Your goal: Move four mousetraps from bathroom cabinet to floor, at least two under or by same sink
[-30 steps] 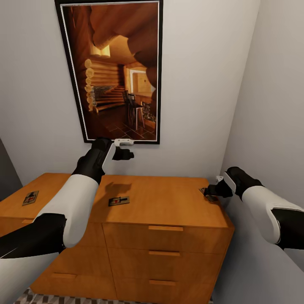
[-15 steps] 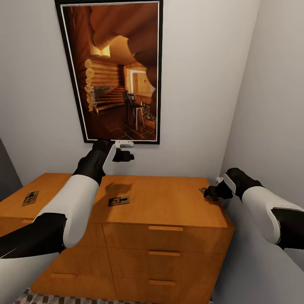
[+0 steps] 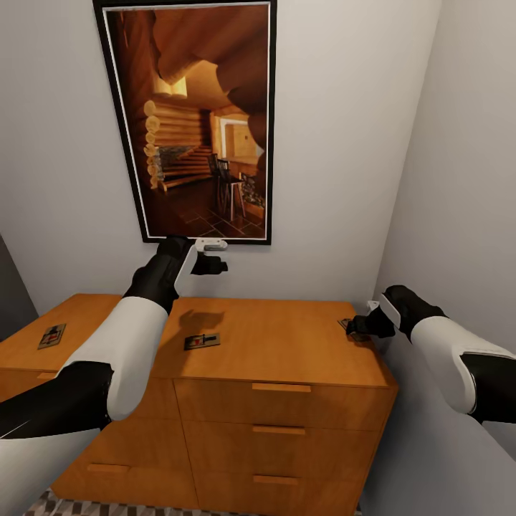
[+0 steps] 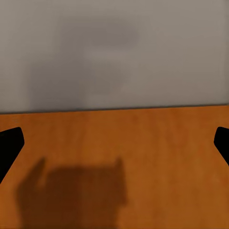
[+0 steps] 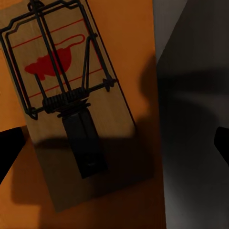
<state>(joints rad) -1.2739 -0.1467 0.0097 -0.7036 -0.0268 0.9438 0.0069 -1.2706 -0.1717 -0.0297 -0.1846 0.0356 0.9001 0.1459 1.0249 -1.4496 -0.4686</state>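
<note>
My right pincer hovers spread wide over a small flat brown wooden mousetrap with a red mark at the orange-brown wooden chest of drawers' right edge, about 3 o'clock. My left pincer hangs released above the top's back edge. Two more traps lie centre and at 9 o'clock.

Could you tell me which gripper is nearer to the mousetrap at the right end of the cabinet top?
The right. The right gripper hangs open just over that mousetrap, while the left gripper is raised near the wall above the cabinet, well away.
</note>
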